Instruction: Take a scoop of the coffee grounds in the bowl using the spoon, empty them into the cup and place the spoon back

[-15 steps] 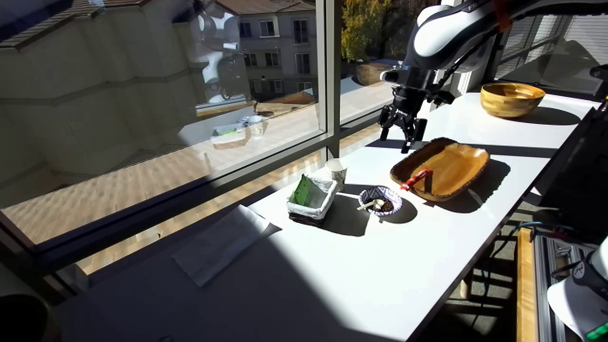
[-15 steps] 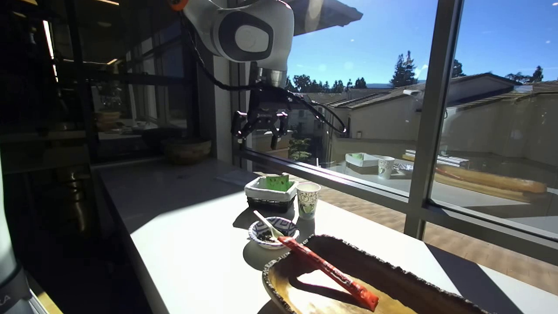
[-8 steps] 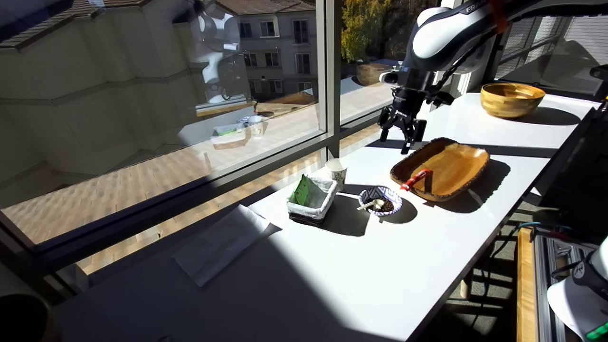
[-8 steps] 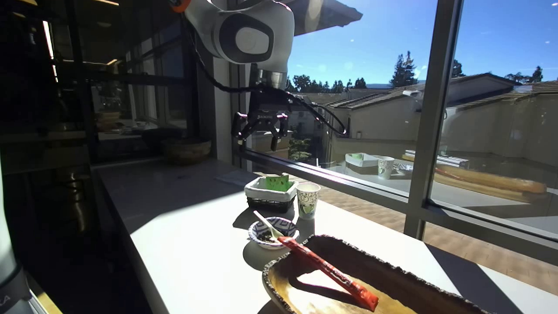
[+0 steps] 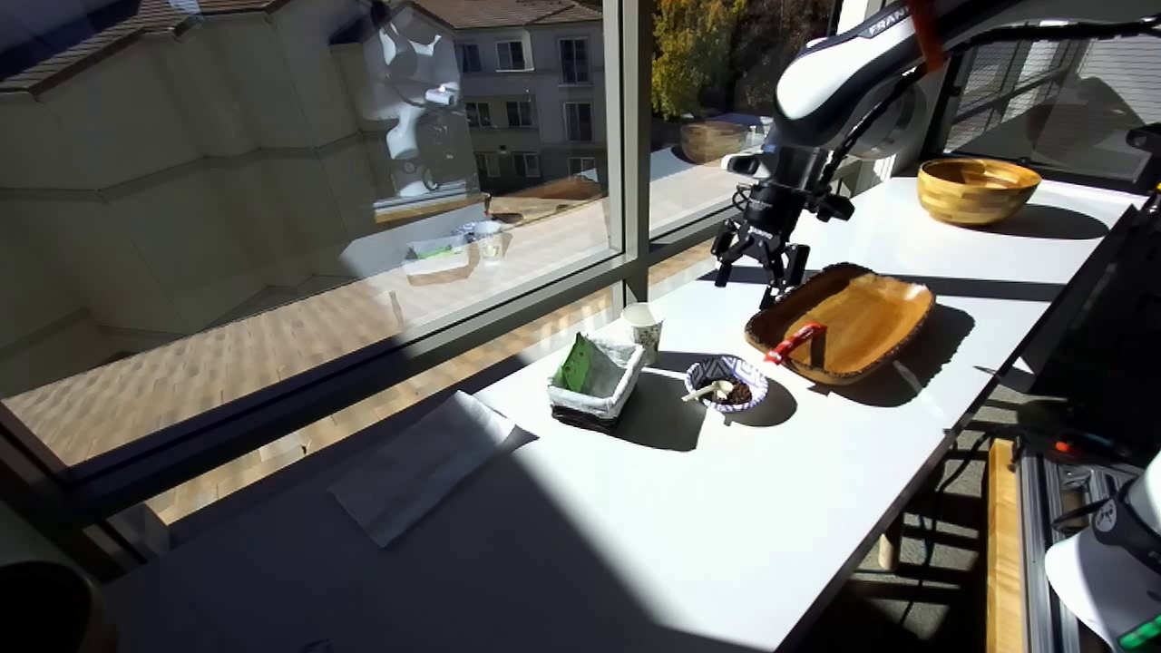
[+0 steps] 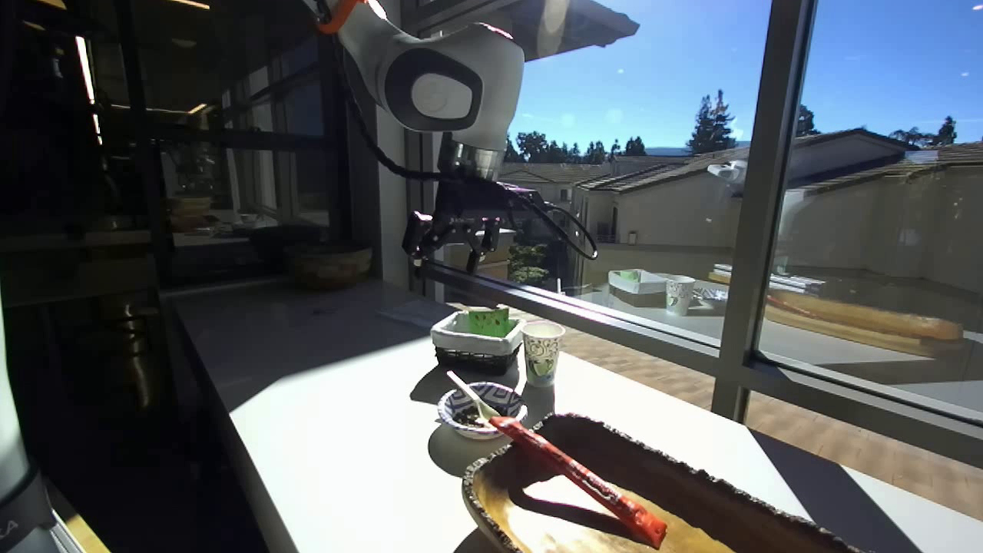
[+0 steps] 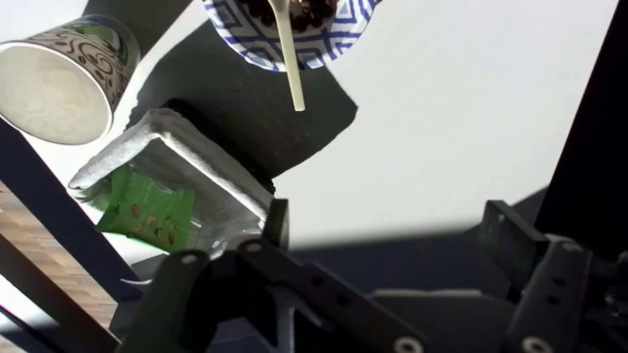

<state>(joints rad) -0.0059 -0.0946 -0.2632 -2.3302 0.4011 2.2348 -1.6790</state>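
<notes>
So, gripper (image 7: 392, 225) spread wide, nothing gripped | spoon (image 7: 292, 63) laid with handle poked over the rim of the bowl (image 7: 257, 44), probably so it's easily pinched | cup (image 7: 68, 81) set nearby, likely for a short carry | spoon's head cropped from wrist view, but caught on/in the coffee grounds (image 5: 742, 393) in both exterior views

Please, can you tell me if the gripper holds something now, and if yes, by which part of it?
Nothing is held. The gripper is open, its jaws apart with nothing between them; the spoon rests in the bowl.
</notes>
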